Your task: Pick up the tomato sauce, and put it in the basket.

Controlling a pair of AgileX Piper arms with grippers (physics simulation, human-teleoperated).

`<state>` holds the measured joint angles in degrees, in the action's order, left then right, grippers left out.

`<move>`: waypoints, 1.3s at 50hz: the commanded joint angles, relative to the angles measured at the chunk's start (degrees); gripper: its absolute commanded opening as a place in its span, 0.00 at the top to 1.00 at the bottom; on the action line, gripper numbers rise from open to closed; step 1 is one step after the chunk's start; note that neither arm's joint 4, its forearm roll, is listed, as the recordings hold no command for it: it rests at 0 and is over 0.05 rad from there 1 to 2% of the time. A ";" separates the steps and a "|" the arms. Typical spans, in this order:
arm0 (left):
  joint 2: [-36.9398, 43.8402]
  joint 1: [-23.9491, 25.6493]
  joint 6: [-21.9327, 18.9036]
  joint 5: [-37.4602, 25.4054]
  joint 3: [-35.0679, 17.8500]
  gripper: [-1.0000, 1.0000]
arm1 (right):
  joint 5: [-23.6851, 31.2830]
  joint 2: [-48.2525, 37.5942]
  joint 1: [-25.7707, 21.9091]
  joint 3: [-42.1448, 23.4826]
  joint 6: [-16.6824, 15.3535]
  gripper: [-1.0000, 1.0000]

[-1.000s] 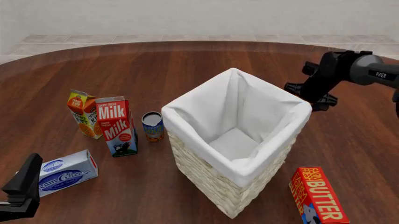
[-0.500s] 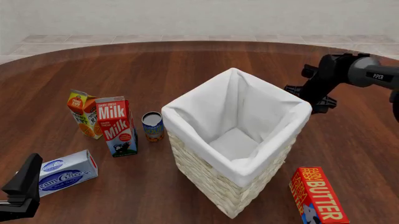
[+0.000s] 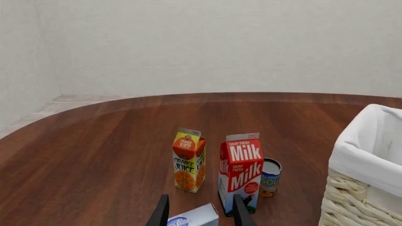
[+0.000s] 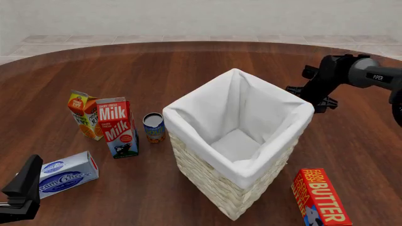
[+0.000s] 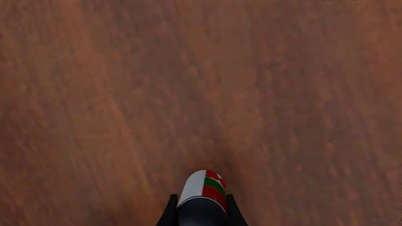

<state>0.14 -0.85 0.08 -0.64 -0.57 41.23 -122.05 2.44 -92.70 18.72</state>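
The tomato sauce [image 5: 205, 185], a small can with a red and green label, sits between the fingers of my right gripper [image 5: 199, 214], which is shut on it above bare table wood. In the front view my right gripper [image 4: 312, 97] hangs just past the far right corner of the basket [image 4: 210, 186], and the can is hidden there. The tall wicker basket with white lining stands at the table's middle and also shows as the basket [image 3: 353, 203] in the left wrist view. My left gripper [image 4: 22, 190] rests open at the near left, nothing held.
Left of the basket stand a blue-and-orange can [image 4: 154, 127], a milk carton [image 4: 117, 127] and an orange juice carton [image 4: 84, 115]. A cream cheese box [image 4: 66, 173] lies by my left gripper. A butter box [image 4: 320, 197] lies at the near right.
My right gripper has drifted slightly down beside the basket's far right corner. The left arm and the table objects have not moved.
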 commanded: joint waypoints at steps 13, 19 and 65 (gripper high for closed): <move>-0.07 0.04 -0.17 0.13 0.04 0.00 | 0.47 1.34 -0.28 0.45 0.76 1.00; -0.07 0.05 -0.18 0.13 0.04 0.00 | 0.85 3.73 -0.33 1.63 0.72 1.00; -0.07 0.05 -0.16 0.12 0.04 0.00 | 6.97 27.24 -0.82 9.96 0.19 1.00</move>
<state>0.14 -0.85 0.08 -0.64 -0.57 46.57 -100.27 1.77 -83.85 18.12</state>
